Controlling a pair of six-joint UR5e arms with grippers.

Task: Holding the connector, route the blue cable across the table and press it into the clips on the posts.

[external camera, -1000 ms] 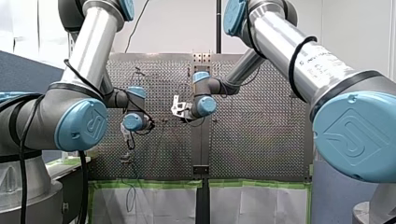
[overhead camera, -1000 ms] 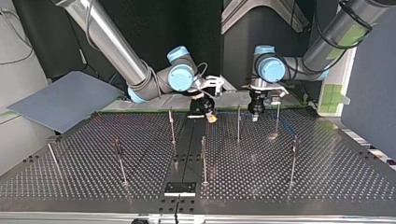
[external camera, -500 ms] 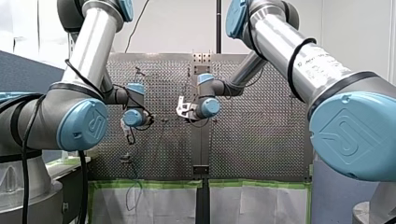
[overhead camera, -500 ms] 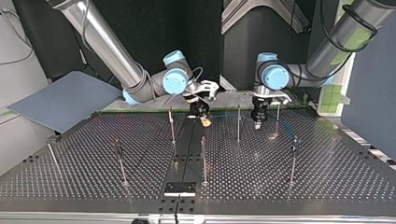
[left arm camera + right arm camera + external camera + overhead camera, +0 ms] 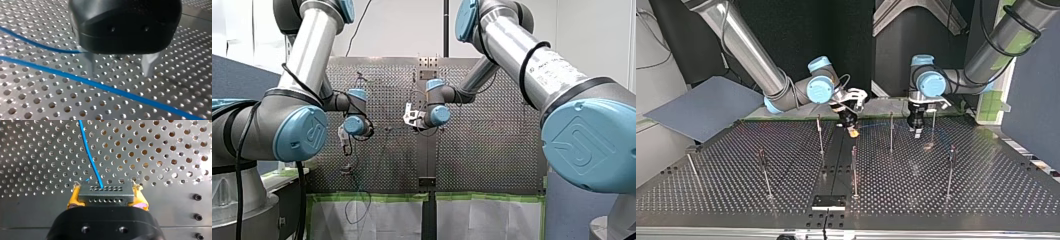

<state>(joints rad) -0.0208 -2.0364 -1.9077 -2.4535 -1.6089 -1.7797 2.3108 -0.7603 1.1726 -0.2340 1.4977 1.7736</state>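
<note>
Pads (image 5: 72,203) of my right tool (image 5: 852,131) were clamped on the connector (image 5: 106,195), the blue cable (image 5: 91,157) running straight ahead from it. My left tool (image 5: 120,68) stood open and empty. The cable crossed the surface (image 5: 37,100) beside its fingers, not between them. A post (image 5: 891,132) stood between both tools.

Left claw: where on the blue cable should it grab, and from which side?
Probably the straight span of the blue cable passing ahead of the open left claw, over the perforated table. Come down from above, one jaw each side, crosswise to its diagonal run: it's thin and unobstructed there, clear of the connector in the right claw.
</note>
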